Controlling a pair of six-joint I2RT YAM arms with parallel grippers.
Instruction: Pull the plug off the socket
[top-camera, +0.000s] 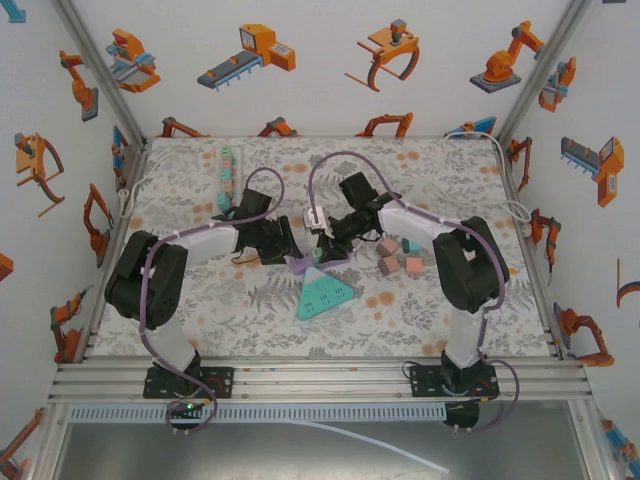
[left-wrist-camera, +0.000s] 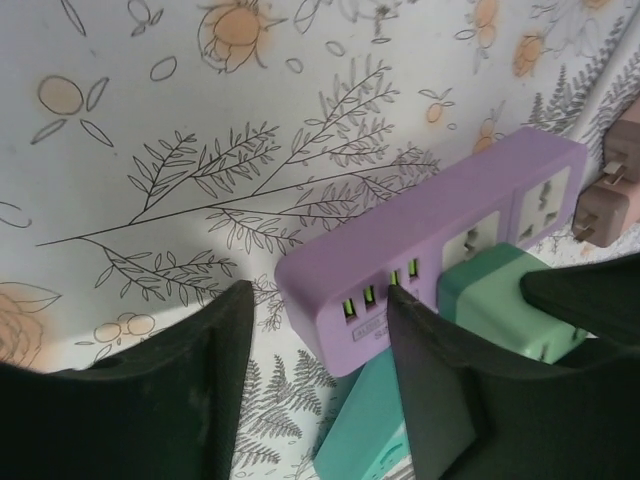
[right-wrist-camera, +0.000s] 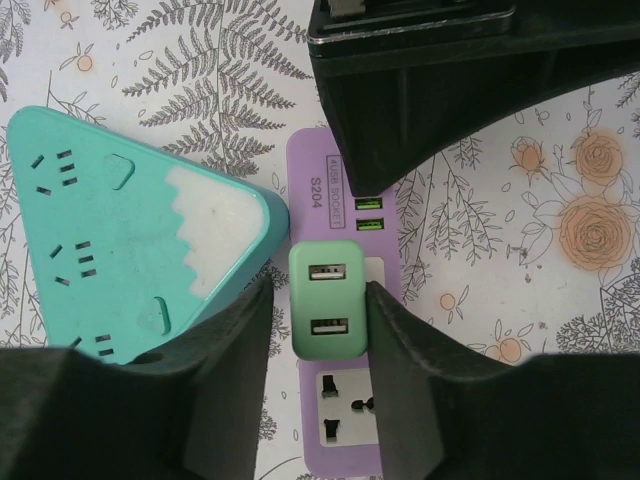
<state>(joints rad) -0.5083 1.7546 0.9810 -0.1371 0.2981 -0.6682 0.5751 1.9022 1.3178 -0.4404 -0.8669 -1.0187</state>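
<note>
Now the right gripper (right-wrist-camera: 315, 292) has its jaws narrow, closing around the green two-port plug (right-wrist-camera: 327, 298). The plug sits in the purple socket (right-wrist-camera: 335, 430) at mid-counter. The left gripper (left-wrist-camera: 318, 300) straddles the socket's USB end; whether its jaws press it, I cannot tell. The right wrist view reads the label S204, which the top view does not. A teal triangle (right-wrist-camera: 110, 230) lies against one long side of the socket, and bare counter (right-wrist-camera: 520, 330) lies along the other.
</note>
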